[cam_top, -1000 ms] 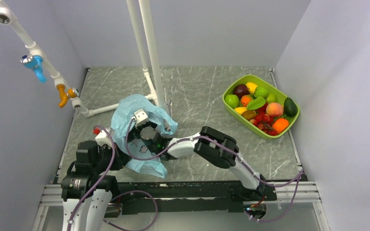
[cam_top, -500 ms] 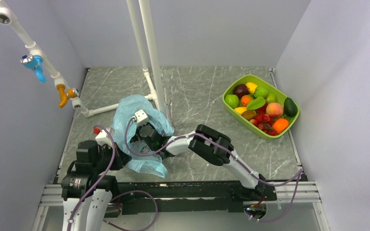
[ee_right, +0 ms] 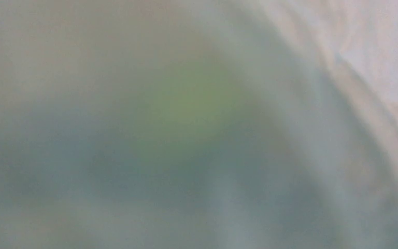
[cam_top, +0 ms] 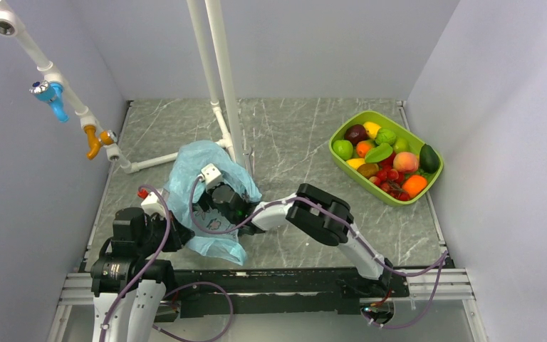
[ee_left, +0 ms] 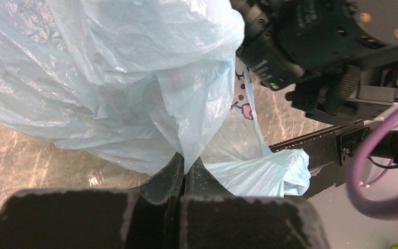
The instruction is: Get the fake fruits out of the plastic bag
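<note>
Light-blue plastic bag, bench 9 o'clock: left claw clamped on its film; right claw buried inside, state indeterminable; fake fruits in green tray, 2 o'clock.

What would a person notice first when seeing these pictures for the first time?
The crinkly light-blue plastic bag lies near left on the table, pinched by the left gripper while the right arm reaches into it. Then comes the lime-green tray at the far right, heaped with bright fake fruits.
</note>
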Tool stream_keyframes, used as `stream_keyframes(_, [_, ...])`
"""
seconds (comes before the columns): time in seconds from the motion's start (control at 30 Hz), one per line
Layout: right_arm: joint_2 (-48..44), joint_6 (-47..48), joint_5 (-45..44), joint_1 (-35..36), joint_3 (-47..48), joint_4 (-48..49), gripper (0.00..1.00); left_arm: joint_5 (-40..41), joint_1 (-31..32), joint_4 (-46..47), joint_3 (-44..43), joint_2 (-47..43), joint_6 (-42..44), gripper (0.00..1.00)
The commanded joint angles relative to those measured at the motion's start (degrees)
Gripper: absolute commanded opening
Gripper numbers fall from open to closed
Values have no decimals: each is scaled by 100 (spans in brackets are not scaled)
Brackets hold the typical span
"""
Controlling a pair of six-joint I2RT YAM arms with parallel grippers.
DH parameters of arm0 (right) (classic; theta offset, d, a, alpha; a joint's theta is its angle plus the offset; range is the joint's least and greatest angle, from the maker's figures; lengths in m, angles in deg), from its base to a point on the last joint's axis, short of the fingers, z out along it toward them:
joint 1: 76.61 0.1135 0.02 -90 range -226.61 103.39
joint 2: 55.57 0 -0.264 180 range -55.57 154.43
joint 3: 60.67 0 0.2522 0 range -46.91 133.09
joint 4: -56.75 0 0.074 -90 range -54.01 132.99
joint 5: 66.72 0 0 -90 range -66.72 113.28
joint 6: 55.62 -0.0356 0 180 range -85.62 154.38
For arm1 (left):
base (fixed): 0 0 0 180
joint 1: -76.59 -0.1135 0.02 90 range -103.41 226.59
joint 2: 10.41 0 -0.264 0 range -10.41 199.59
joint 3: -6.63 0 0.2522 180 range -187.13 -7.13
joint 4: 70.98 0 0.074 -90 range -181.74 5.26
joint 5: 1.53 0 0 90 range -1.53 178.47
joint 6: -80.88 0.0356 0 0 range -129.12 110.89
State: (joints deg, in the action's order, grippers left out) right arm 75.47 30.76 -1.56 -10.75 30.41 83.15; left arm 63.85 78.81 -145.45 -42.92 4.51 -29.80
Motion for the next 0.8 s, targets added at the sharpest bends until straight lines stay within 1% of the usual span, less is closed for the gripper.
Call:
stream_keyframes(0.0, [-821, 53, 89, -2, -374, 412, 18, -113, -30, 121, 14, 64, 39, 0])
stream_keyframes(0.13, [-1282, 27, 211, 82, -761, 337, 16, -113, -35, 121, 15, 64, 38, 0])
stream_keyframes(0.23, [-1628, -138, 509, 141, -1095, 140, 13, -113, -34, 121, 19, 69, 40, 0])
stream_keyframes(0.37, [-2212, -542, 807, 239, -1731, -21, 8, -105, -34, 121, 11, 25, 34, 0])
stream_keyframes(0.5, [-2772, -1193, 1392, 276, -2206, -358, 1, -104, -38, 127, 19, 20, 30, 0])
stream_keyframes(0.6, [-3101, -1338, 1881, 379, -2348, -632, 0, -122, -47, 124, 14, 29, 47, 0])
stream_keyframes(0.7, [-3556, -1292, 1950, 459, -2497, -950, 0, -113, -47, 123, 16, 21, 46, 0])
stream_keyframes(0.77, [-3964, -1223, 1811, 462, -2755, -1107, 0, -113, -46, 120, 11, -13, 39, 0])
